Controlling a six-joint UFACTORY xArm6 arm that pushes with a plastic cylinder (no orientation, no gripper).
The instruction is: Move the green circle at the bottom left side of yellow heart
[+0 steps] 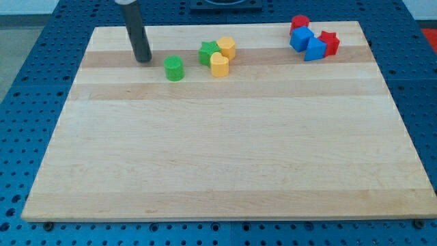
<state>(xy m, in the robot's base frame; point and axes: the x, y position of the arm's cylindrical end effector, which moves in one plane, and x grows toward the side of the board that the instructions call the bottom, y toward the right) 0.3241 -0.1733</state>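
The green circle (174, 68) stands on the wooden board near the view's top, left of centre. The yellow heart (219, 65) lies a short way to its right, with a gap between them. My tip (143, 59) rests on the board just to the upper left of the green circle, a small gap apart from it. The dark rod rises from it to the view's top edge.
A green star (208, 52) and a yellow hexagon (227, 47) touch the yellow heart from above. At the top right is a cluster of two blue blocks (301, 38), (315, 50), a red star (329, 43) and a red block (300, 22). The board (225, 150) lies on a blue perforated table.
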